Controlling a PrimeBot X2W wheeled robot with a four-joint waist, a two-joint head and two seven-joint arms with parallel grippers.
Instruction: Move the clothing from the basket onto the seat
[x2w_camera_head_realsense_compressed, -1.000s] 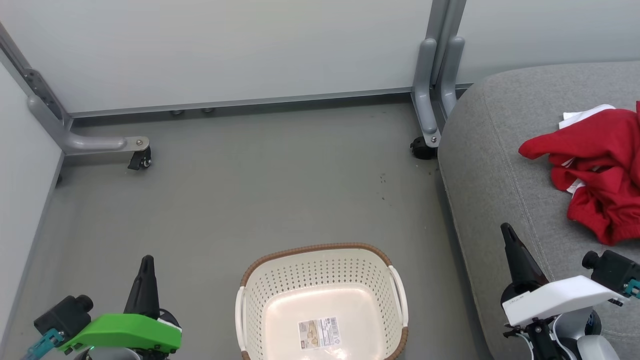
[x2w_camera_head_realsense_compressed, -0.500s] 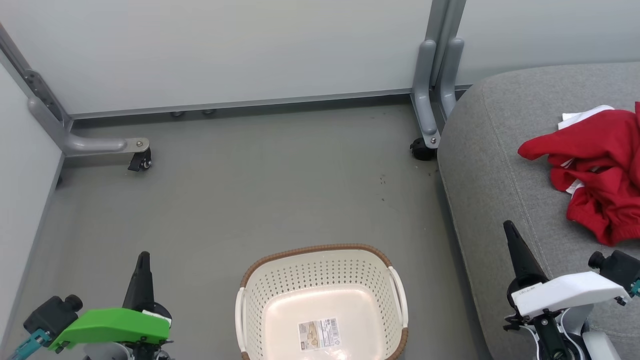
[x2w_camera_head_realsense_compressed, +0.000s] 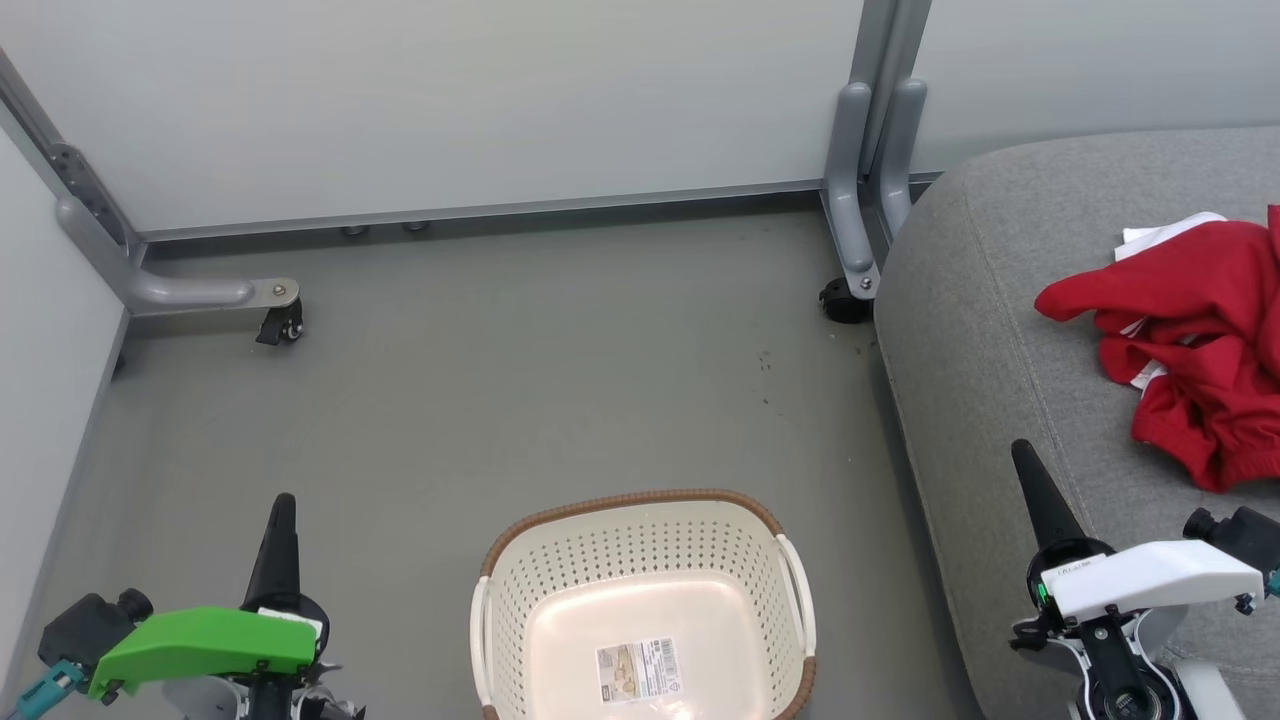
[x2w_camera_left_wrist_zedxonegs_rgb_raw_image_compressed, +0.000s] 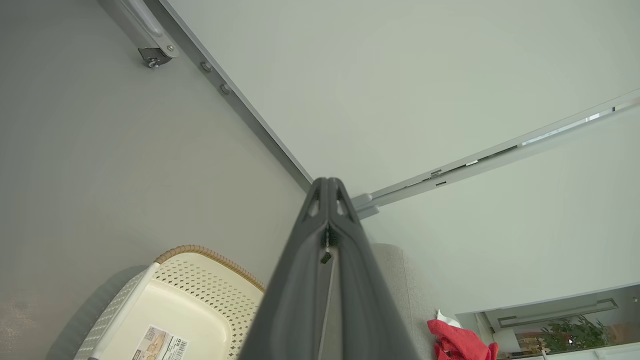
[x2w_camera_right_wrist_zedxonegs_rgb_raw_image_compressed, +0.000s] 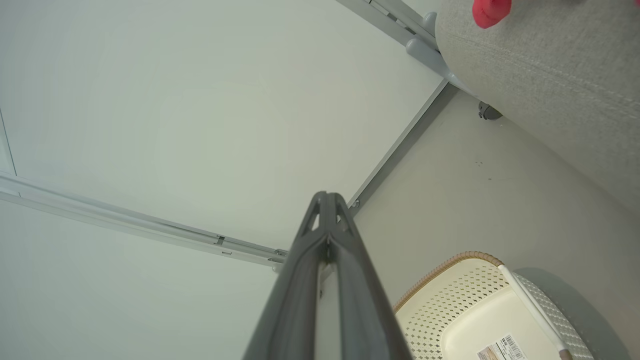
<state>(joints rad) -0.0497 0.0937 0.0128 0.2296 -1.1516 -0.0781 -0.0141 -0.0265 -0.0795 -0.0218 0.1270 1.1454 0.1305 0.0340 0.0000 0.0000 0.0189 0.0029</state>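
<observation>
The cream-white basket (x2w_camera_head_realsense_compressed: 520, 590) with a brown rim stands on the floor at the bottom centre, holding nothing but a barcode label (x2w_camera_head_realsense_compressed: 638, 668). Red clothing (x2w_camera_head_realsense_compressed: 1205, 340) with white trim lies crumpled on the light-grey seat (x2w_camera_head_realsense_compressed: 990, 330) at the right. My left gripper (x2w_camera_head_realsense_compressed: 283, 500) is shut and bare, left of the basket over the floor. Over the seat's front edge, my right gripper (x2w_camera_head_realsense_compressed: 1021, 447) is shut and bare too, short of the clothing. In the wrist views the left gripper (x2w_camera_left_wrist_zedxonegs_rgb_raw_image_compressed: 327, 181) and right gripper (x2w_camera_right_wrist_zedxonegs_rgb_raw_image_compressed: 327, 195) each show fingers pressed together, with the basket (x2w_camera_left_wrist_zedxonegs_rgb_raw_image_compressed: 200, 280) (x2w_camera_right_wrist_zedxonegs_rgb_raw_image_compressed: 450, 300) below.
Grey panel walls close the back and left. A metal foot with a caster (x2w_camera_head_realsense_compressed: 280, 322) sits on the floor at left, another caster (x2w_camera_head_realsense_compressed: 840, 298) by the post beside the seat. Grey floor (x2w_camera_head_realsense_compressed: 520, 380) spreads between walls and basket.
Both arms have shifted a little in the head view, the left gripper slightly higher and the right one slightly right. Basket and clothing have not moved.
</observation>
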